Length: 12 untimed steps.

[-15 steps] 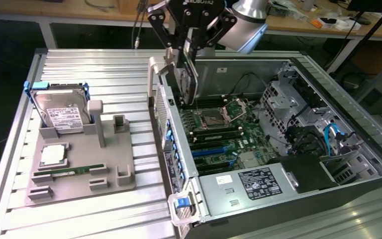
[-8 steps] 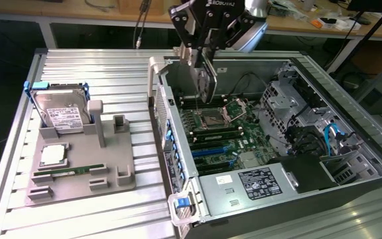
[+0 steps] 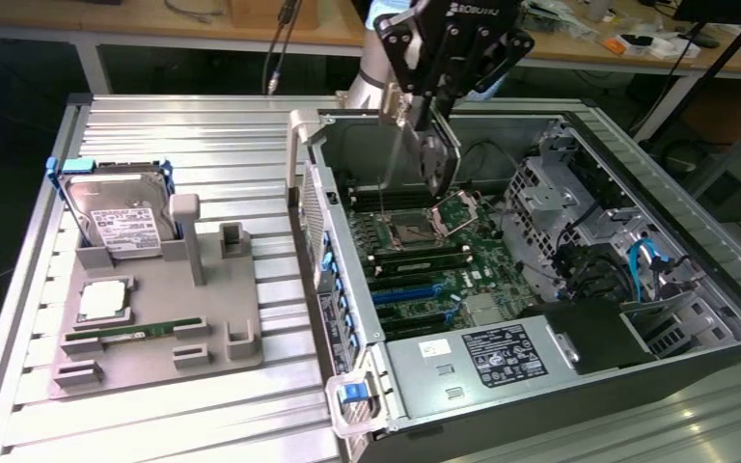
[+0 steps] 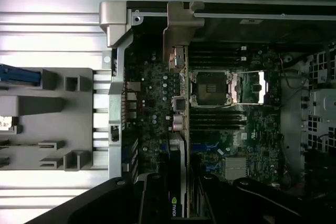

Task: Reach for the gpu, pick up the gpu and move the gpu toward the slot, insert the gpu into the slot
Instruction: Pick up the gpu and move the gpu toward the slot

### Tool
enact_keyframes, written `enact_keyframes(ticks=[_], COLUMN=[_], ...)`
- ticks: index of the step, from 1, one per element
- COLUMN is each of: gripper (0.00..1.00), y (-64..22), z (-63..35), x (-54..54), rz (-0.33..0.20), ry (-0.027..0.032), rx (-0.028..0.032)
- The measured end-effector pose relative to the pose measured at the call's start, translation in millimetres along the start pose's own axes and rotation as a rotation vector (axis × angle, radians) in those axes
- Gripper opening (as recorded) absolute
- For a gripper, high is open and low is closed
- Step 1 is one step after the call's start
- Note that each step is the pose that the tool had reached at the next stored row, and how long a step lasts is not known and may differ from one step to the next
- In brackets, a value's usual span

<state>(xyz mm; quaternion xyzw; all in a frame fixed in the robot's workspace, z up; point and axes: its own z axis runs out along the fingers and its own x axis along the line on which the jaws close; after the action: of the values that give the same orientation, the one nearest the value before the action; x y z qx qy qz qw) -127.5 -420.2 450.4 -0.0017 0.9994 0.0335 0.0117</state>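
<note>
Gpu (image 3: pixel 432 162): hanging on edge above open case (image 3: pixel 679 371), over motherboard (image 3: pixel 480 253), well apart from slot (image 3: pixel 412 288) | gripper (image 3: pixel 423 108): clamped on gpu's upper edge | step: likely transfer toward slot | next need: bottom edge aligned along blue strip

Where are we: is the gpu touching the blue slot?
Apart. The exterior view shows the gpu, held in the tool, hanging over the processor socket, with a clear gap between its lower edge and the slot.
</note>
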Motion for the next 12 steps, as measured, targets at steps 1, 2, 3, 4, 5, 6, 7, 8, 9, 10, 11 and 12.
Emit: enact_keyframes(ticks=[1,2,3,4,5,6,7,8,9,10,11,12], gripper=[0.27,0.27,0.27,0.27,0.27,0.27,0.27,0.27,0.27,0.27,0.27,0.27], y=[0.0,-0.1,-0.1,-0.1,-0.1,-0.1,-0.2,-0.2,-0.2,-0.2,-0.3,-0.3], z=[0.1,0.1,0.3,0.4,0.5,0.6,0.8,1.0,1.1,1.2,1.4,1.5], x=[-4.5,-8.7,-13.5,-18.0,-22.9,-27.7,-32.8,-41.7,-46.3,-50.8,-60.1,-65.0], rz=[0.000,0.000,0.000,0.000,0.000,-0.001,-0.001,-0.001,-0.001,-0.001,-0.001,-0.002], ry=[0.0000,0.0001,0.0001,0.0001,0.0001,0.0001,0.0001,0.0001,0.0001,0.0001,0.0001,0.0001], rx=[0.0000,0.0001,0.0000,0.0001,0.0000,0.0001,0.0000,0.0000,0.0000,0.0000,0.0000,0.0000])
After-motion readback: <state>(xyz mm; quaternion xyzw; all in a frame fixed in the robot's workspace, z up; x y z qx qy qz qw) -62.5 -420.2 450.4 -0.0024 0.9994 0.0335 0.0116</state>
